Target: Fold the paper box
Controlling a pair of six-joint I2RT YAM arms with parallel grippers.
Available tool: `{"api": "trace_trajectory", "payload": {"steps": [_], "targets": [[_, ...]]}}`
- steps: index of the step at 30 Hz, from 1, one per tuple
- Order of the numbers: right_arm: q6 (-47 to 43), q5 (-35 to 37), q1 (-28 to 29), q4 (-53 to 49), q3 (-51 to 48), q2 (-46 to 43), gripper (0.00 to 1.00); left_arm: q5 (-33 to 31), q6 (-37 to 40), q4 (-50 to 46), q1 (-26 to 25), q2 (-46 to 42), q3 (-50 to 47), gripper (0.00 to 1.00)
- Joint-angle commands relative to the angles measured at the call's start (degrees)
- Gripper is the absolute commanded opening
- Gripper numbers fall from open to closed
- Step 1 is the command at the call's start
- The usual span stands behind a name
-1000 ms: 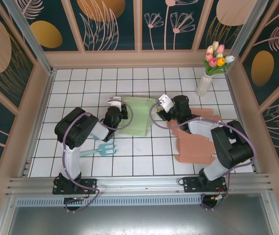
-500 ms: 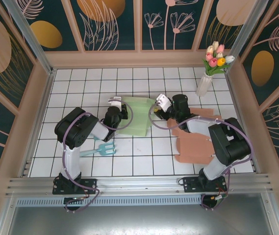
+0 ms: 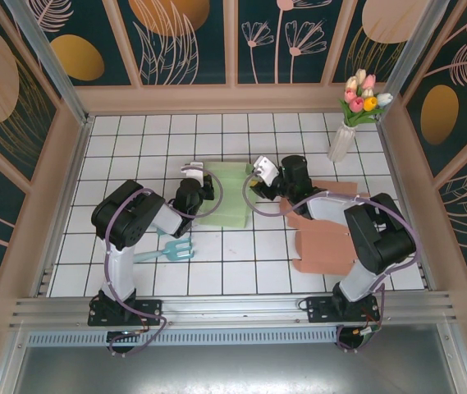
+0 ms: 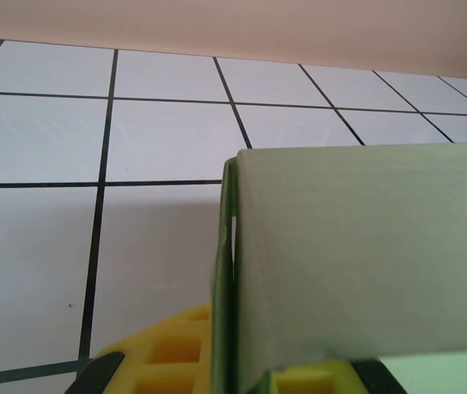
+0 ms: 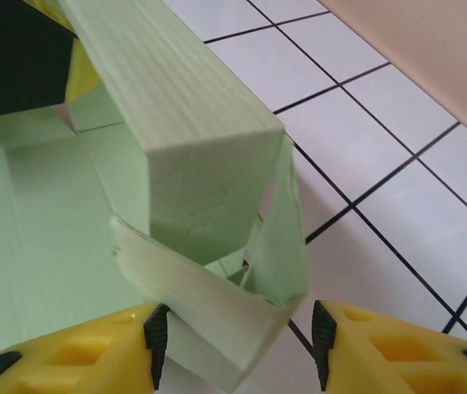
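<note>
The paper box (image 3: 226, 197) lies half-formed on the worktop (image 3: 135, 139), squarely between the two arms. The left hand (image 4: 241, 371) pinches its left wall upright. The right hand (image 5: 237, 345) straddles the folded right corner, fingers spread, likely nearer the next crease.

Matt, finely ribbed green paper box (image 5: 192, 123) on glossy white tiled table (image 4: 159, 131).
</note>
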Motion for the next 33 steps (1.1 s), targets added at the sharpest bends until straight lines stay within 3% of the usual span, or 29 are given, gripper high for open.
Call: {"api": "trace_trajectory", "payload": {"steps": [1, 12, 14, 19, 29, 33], "targets": [[0.3, 0.0, 1.8, 3.0, 1.9, 1.2, 0.51, 1.6, 0.6, -1.5, -0.3, -0.6, -0.8, 0.0], [5.3, 3.6, 6.3, 8.6, 1.7, 2.4, 0.42, 1.4, 0.4, -1.5, -0.3, -0.6, -0.7, 0.0], [7.2, 6.4, 6.9, 10.1, 1.8, 2.7, 0.36, 1.4, 0.3, -1.5, -0.3, -0.6, -0.7, 0.0], [12.4, 18.0, 9.1, 15.8, 2.1, 5.2, 0.39, 1.3, 0.2, -1.5, -0.3, -0.6, -0.7, 0.0], [17.6, 31.2, 11.6, 26.9, 2.8, 10.2, 0.36, 1.0, 0.0, -1.6, -0.3, -0.6, -0.6, 0.0], [17.6, 39.3, 12.3, 29.3, 4.4, 13.4, 0.23, 0.3, -0.5, -2.4, -0.3, -0.5, -0.3, 0.0]]}}
